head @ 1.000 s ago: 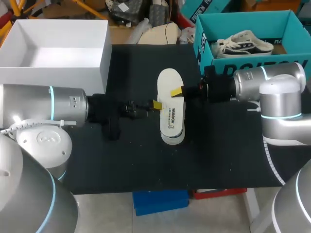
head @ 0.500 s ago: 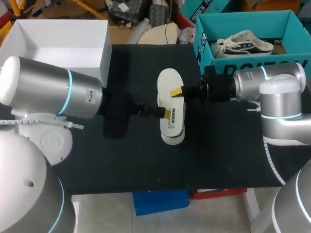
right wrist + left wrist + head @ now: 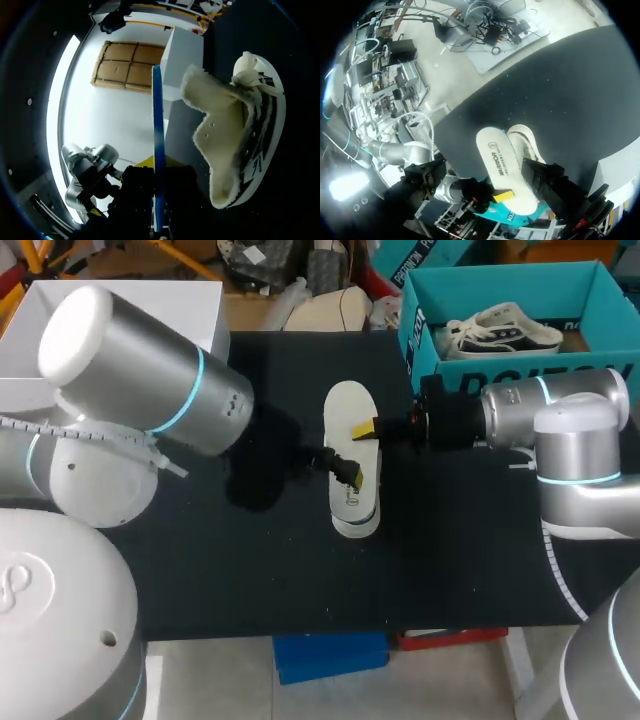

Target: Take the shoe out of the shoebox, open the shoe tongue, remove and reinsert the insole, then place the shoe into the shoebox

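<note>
A thin, cream-white foam insole (image 3: 347, 410) is held flat over a white low-top canvas shoe (image 3: 356, 524). The shoe lies at the middle of the black table mat (image 3: 250, 560), well apart from the teal cardboard shoebox (image 3: 500, 270) at the far right, where a second white-and-black sneaker (image 3: 500, 332) rests inside. An open white box (image 3: 212, 360) stands at the far left. The right gripper (image 3: 364, 428) has its fingers pressed together on one long edge of the insole near mid-length. In the right wrist view the sheet runs edge-on, as a narrow blue line, straight into that grasp. The left gripper (image 3: 350, 474) sits over the printed top face by the opposite edge; it is open and has not closed on the sheet. The insole looks light and pliable, likely to droop or curl if carried by one end, so a hold at mid-length on both edges should keep it level for sliding back toe-first. Its cloth face probably offers fair grip. The shoe below shows a soft, fleecy lining and a floppy tongue above a firmer striped rubber sidewall. It will probably handle best taken by the collar or sidewall, not by the yielding tongue. It appears light enough for one gripper to carry to the shoebox.
</note>
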Motion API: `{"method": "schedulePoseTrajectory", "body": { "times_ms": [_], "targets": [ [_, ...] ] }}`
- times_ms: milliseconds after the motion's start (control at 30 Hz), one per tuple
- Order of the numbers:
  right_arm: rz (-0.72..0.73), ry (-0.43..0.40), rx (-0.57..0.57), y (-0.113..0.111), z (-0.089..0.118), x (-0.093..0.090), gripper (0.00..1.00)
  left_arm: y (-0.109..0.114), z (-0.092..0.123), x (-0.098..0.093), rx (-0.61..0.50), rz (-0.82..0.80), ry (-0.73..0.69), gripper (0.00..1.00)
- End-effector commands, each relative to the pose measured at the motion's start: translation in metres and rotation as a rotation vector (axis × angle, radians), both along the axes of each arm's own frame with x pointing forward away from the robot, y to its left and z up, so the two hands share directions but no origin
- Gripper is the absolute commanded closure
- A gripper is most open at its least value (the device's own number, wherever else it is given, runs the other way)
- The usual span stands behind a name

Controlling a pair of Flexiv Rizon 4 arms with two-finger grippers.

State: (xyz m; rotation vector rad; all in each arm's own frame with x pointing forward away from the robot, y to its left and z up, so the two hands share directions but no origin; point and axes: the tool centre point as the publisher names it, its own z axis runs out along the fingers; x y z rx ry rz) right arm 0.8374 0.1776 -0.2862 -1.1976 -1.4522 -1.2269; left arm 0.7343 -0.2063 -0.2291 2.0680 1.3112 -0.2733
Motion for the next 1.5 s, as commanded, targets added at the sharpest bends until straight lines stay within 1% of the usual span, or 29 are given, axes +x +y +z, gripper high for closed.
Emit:
{"method": "schedulePoseTrajectory", "body": {
  "times_ms": [33, 67, 100, 133, 167, 267, 400, 467, 933, 1033, 1300, 1500],
  "targets": [
    [0.0, 0.001, 0.0, 0.001, 0.0, 0.001, 1.0, -0.019, 0.004, 0.01, 0.537, 0.411, 0.116, 0.0],
    [0.0, 0.001, 0.0, 0.001, 0.0, 0.001, 1.0, -0.02, 0.007, 0.01, 0.578, 0.437, 0.098, 0.0],
    [0.0, 0.001, 0.0, 0.001, 0.0, 0.001, 1.0, -0.021, 0.008, 0.01, 0.584, 0.449, 0.104, 0.0],
    [0.0, 0.001, 0.0, 0.001, 0.0, 0.001, 1.0, -0.02, 0.01, 0.01, 0.633, 0.471, 0.088, 0.0],
    [0.0, 0.001, 0.0, 0.001, 0.0, 0.001, 1.0, -0.02, 0.011, 0.009, 0.66, 0.493, 0.076, 0.0],
    [0.0, 0.001, 0.0, 0.001, 0.0, 0.001, 1.0, -0.017, 0.014, 0.008, 0.684, 0.538, 0.102, 0.0],
    [0.0, 0.001, 0.0, 0.001, 0.0, 0.001, 1.0, -0.014, 0.016, 0.005, 0.687, 0.542, 0.121, 0.0],
    [0.0, 0.001, 0.0, 0.001, 0.0, 0.001, 1.0, -0.013, 0.017, 0.002, 0.681, 0.517, 0.106, 0.0],
    [0.0, 0.001, 0.0, 0.001, 0.0, 0.001, 1.0, -0.013, 0.017, 0.002, 0.681, 0.517, 0.106, 0.0],
    [0.0, 0.001, 0.0, 0.001, 0.0, 0.001, 1.0, -0.017, 0.013, 0.005, 0.661, 0.505, 0.124, 0.0],
    [0.0, 0.001, 0.0, 0.001, 0.0, 0.001, 1.0, -0.023, 0.007, 0.025, 0.628, 0.495, 0.157, 0.0],
    [0.0, 0.001, 0.0, 0.001, 0.0, 0.001, 1.0, -0.022, 0.011, 0.055, 0.615, 0.497, 0.158, 0.0]
  ]
}}
